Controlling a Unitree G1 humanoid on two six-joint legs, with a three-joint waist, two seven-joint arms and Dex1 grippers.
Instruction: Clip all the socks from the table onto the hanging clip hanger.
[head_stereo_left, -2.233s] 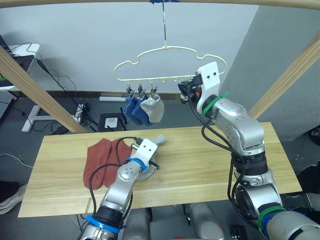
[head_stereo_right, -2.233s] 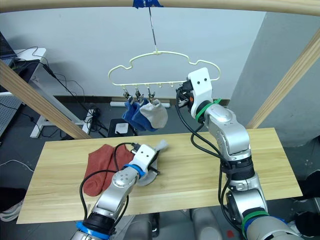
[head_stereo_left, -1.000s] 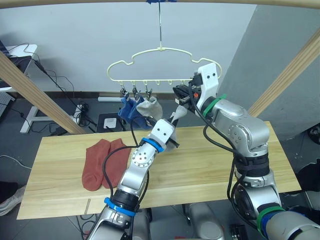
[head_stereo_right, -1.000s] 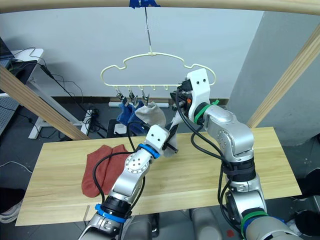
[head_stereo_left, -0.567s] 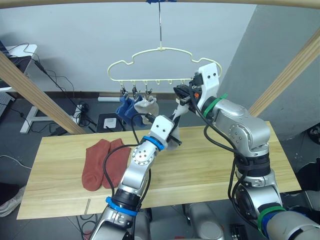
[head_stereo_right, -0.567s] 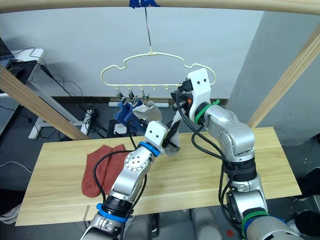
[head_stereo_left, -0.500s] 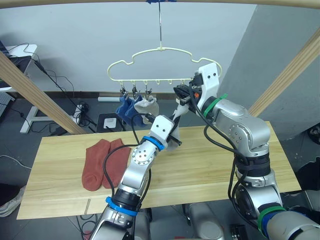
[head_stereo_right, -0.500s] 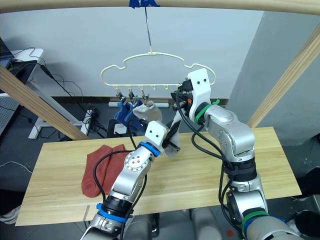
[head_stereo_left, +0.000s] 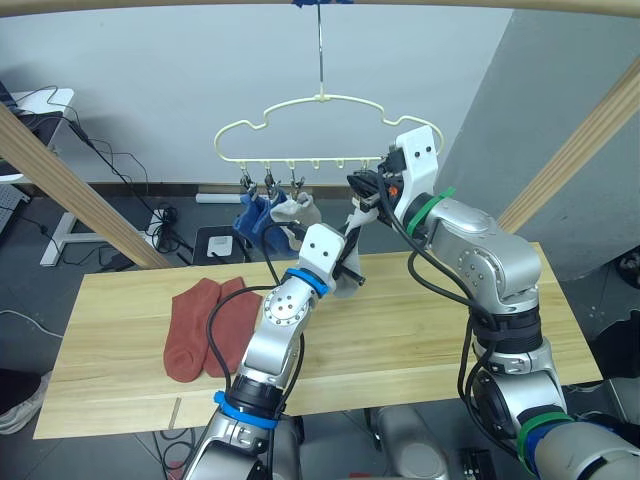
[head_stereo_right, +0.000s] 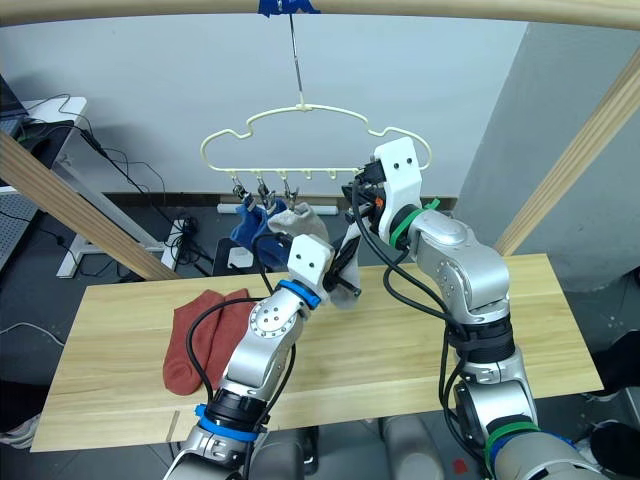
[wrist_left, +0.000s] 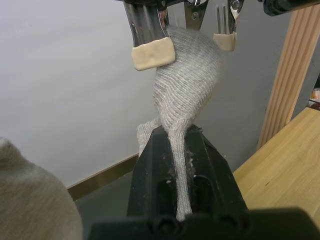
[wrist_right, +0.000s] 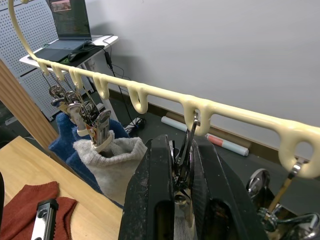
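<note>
My left gripper (head_stereo_left: 349, 264) is raised above the table (head_stereo_left: 430, 330) and is shut on a light grey sock (wrist_left: 187, 85). The sock's top reaches a metal clip (wrist_right: 189, 145) of the cream clip hanger (head_stereo_left: 322, 98). My right gripper (wrist_right: 182, 172) is shut on that clip, just under the hanger's lower bar. Two blue socks (head_stereo_left: 252, 215) and another grey sock (head_stereo_left: 297, 208) hang from the clips further left. Two rust-red socks (head_stereo_left: 205, 325) lie side by side on the table's left part.
A wooden pole frame surrounds the table, with slanted poles at left (head_stereo_left: 70, 175) and right (head_stereo_left: 580, 150) and a top bar (head_stereo_left: 200, 5) carrying the hanger's hook. Cables and a desk stand on the floor behind.
My left gripper lifted the grey sock off the table up to the clip, and is now holding still there. My right gripper stayed on the clip.
</note>
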